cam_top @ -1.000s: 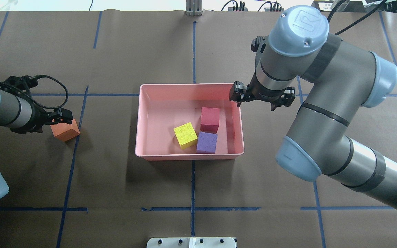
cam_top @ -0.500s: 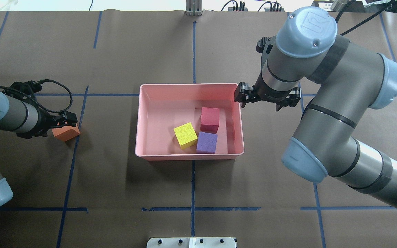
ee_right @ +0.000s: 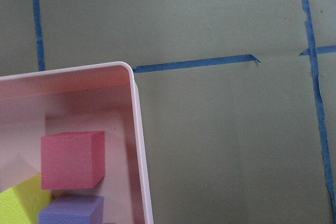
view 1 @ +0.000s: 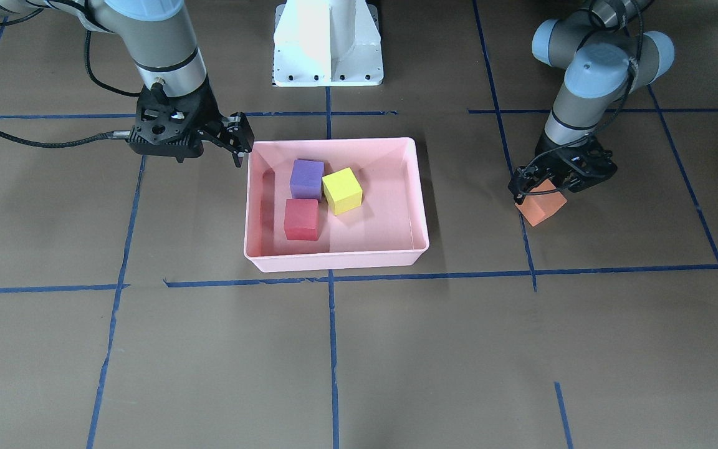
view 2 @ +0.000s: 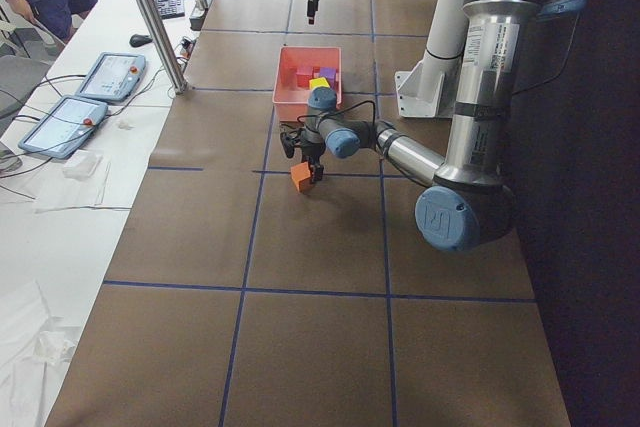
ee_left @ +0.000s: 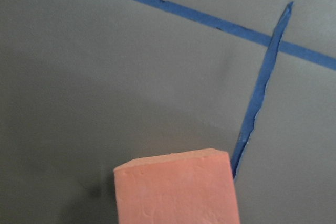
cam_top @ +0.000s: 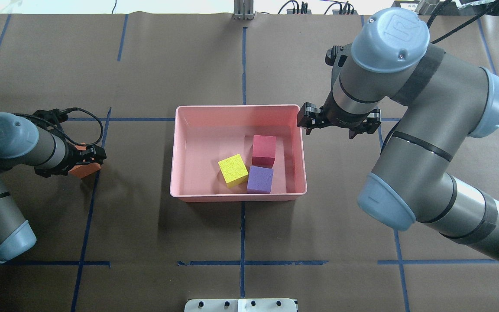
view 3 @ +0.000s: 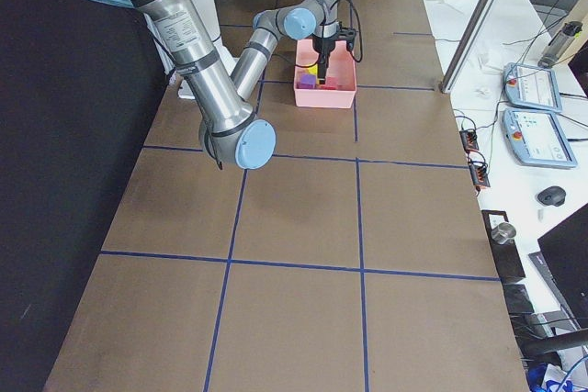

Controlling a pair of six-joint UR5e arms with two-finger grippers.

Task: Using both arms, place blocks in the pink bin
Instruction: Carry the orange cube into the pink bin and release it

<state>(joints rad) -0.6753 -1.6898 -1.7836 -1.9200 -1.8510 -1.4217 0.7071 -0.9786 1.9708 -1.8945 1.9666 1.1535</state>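
Brown paper ruled with blue tape [cam_top: 243, 65] covered the worktop [cam_top: 145, 65] where a two-armed robot stood one cube short of finishing its sorting job. Its right arm [cam_top: 405, 108], the bulkiest thing in the overhead view, hung just outside the far right corner of the pink bin [cam_top: 236, 107]. The jaws there carried nothing, and they stood wide apart. The left arm [cam_top: 15, 143] reached down at the opposite side of the worktop, its jaws set over the top of the orange block [view 1: 541, 211]. They were still wide open and had not yet clamped on it.

Three of the four blocks lay in the bin, clustered toward its right half. The red block [cam_top: 263, 150] sat farthest from the robot, with the yellow block [cam_top: 233, 170] and purple block [cam_top: 260, 179] close in front of it. The orange block, well apart from the bin beside a tape line, appeared to rest on the worktop. By that reckoning three quarters of the work was done, leaving one grasp, one carry and one drop for the left arm.
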